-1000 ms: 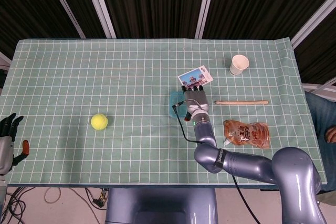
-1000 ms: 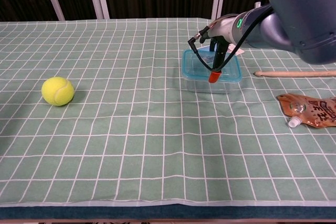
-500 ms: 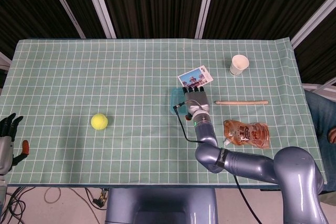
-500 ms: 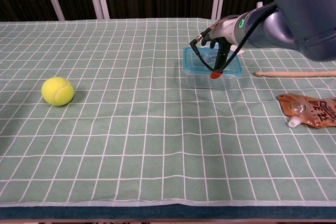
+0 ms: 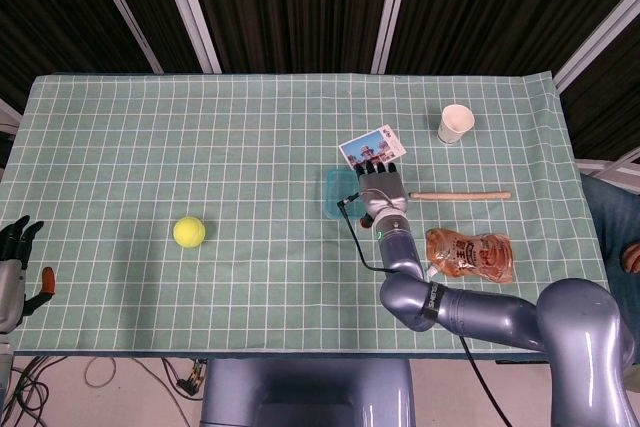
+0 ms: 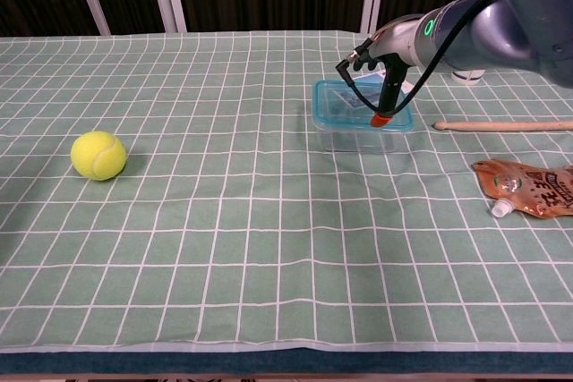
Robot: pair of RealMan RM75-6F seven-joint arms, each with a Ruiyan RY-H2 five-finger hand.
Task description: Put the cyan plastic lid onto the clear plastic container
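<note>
We are looking at the lid (image 6: pixel 358 105) lying flat on top of the container (image 6: pixel 361 136), a little right of the table's (image 5: pixel 150 147) middle; whether it is snapped home all round we cannot tell. Our right hand (image 6: pixel 387 69) is hanging just over the lid's right part, thumb pointing down with its red tip at or barely above the lid; the head view shows the other fingers reaching past the box, over the postcard's near edge. It is holding nothing. Our left hand (image 5: pixel 15 257) is sitting off the near left table edge, fingers apart and empty.

We are judging both pieces to be thin, light, slightly springy plastic, smooth and rather slippery. The box is looking empty, so any sideways push is likely to skate it across the cloth. Pressing straight down near the rim and corners seems the sound way; a lift would want the lid's edges.

A postcard (image 5: pixel 372 146) is lying just behind the container, a wooden stick (image 5: pixel 459 195) to its right, a sauce pouch (image 5: pixel 470 254) nearer us, a paper cup (image 5: pixel 455 124) further back, and a tennis ball (image 6: pixel 98 155) well apart on the left. Nothing is blocking the lid from above.
</note>
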